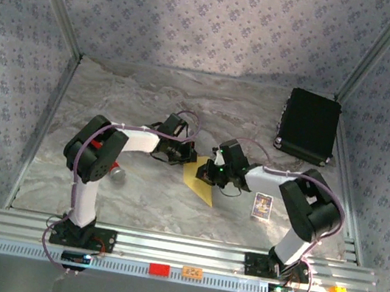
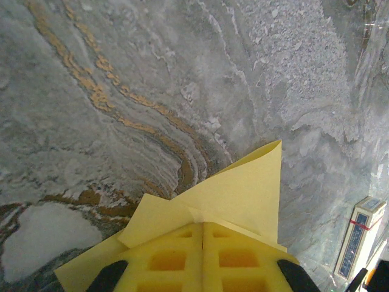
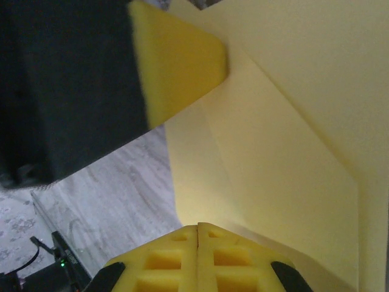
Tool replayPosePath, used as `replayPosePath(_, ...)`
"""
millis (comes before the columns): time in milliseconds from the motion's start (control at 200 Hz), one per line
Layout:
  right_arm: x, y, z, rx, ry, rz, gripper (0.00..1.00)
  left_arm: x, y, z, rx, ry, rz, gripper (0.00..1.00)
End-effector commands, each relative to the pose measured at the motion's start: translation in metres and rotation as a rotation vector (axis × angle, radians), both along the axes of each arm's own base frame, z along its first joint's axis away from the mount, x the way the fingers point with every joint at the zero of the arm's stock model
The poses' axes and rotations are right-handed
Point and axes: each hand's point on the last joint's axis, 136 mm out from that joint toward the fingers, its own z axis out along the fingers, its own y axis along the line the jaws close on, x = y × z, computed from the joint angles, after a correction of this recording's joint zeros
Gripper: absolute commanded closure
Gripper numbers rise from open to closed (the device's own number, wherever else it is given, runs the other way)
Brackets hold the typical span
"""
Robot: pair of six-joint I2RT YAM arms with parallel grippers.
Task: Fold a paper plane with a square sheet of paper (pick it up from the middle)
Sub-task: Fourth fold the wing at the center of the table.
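The square sheet of paper (image 1: 200, 176) is yellow, creased into a pointed, folded shape, and sits between the two arms at the table's middle. My left gripper (image 1: 178, 154) is at its upper left edge. In the left wrist view the yellow fingertips (image 2: 202, 224) are shut together on the paper (image 2: 243, 194), whose folded flaps spread out ahead of them. My right gripper (image 1: 218, 174) is on the sheet's right side. In the right wrist view its jaws (image 3: 198, 226) are shut on the paper (image 3: 292, 152), with one of the left gripper's fingers (image 3: 176, 61) at the far edge.
A black rectangular case (image 1: 308, 125) lies at the back right. A small printed card (image 1: 263, 206) rests by the right arm and also appears as the card (image 2: 361, 234) in the left wrist view. Patterned walls enclose the marble table (image 1: 150, 101).
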Motion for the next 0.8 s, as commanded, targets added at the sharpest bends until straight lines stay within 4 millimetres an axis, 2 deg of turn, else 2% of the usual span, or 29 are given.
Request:
replayPosePath(0,-0.007,-0.002,-0.017,-0.037,0.043,0.022,0.95,-0.010,0.012,-0.027,0.072,0.045,0.000,0.96)
replayPosePath(220,-0.028,-0.013,-0.022,-0.026,0.067,0.027,0.94,-0.011,0.016,-0.033,0.100,0.059,0.005,0.97)
replayPosePath(600,-0.081,-0.052,-0.035,-0.036,0.109,-0.012,0.94,-0.012,0.018,-0.038,0.113,0.074,0.006,0.97)
replayPosePath(795,-0.098,-0.066,-0.034,-0.054,0.106,-0.014,0.93,-0.012,0.018,-0.039,0.114,0.076,0.006,0.97)
